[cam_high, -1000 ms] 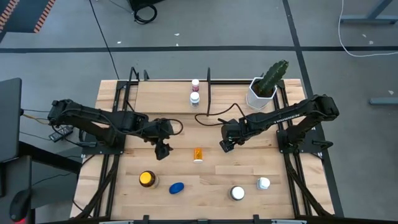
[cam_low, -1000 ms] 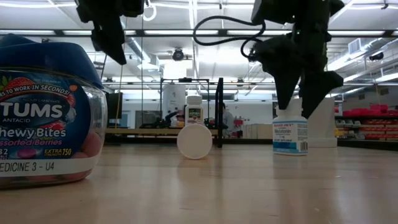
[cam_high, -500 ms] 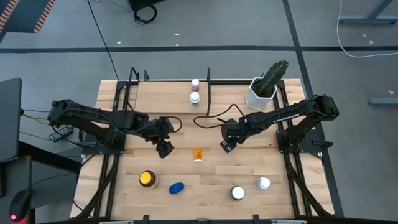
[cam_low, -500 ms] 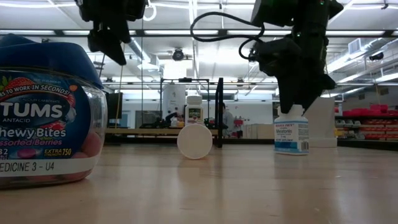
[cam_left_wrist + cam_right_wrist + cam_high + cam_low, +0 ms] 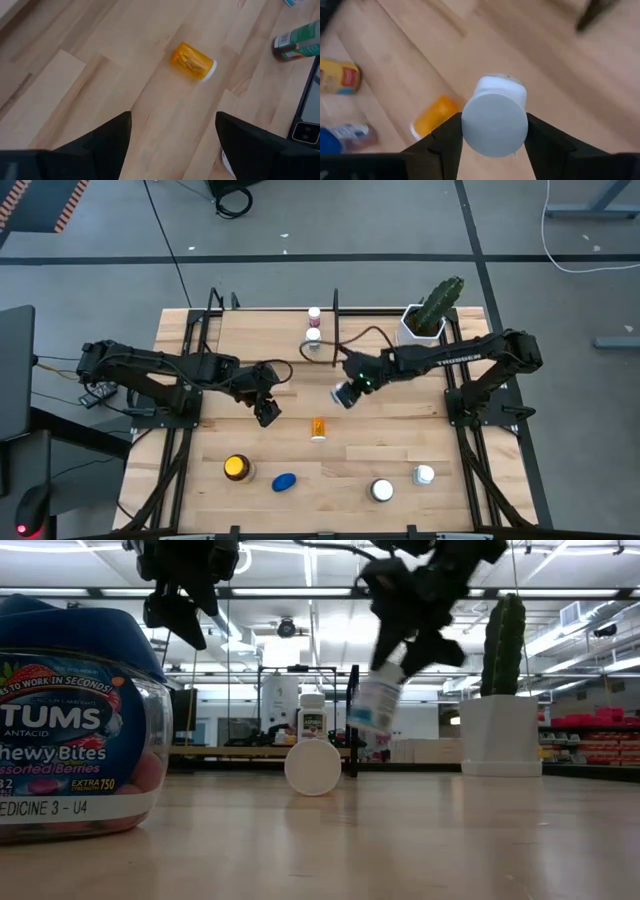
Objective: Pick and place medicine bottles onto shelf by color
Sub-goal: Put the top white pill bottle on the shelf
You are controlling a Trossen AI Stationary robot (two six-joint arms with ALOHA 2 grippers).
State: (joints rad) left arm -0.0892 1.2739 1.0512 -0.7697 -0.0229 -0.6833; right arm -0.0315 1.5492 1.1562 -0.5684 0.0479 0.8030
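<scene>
while both arms reach over the table (image 5: 200, 500), we note the shelf (image 5: 270, 335) at its far edge with two bottles (image 5: 313, 327) standing on it. right gripper (image 5: 348, 390) clamps a white bottle (image 5: 376, 710), lifted and tilted, just near of the shelf. left gripper (image 5: 266, 410) hangs parted and empty, left of the small orange bottle (image 5: 318, 427) lying mid-table.

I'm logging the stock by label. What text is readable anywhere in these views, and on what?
Blue-lidded Tums jar, partly cut off: "TUMS ANTACID", "hewy Bites", "ssorted Berries", "EXTRA", "750", "TO WORK IN SECONDS!"
Sticker on that jar: "EDICINE 3 - U4"
Lifted white bottle: blurred.
Shelf bottle: too small.
</scene>
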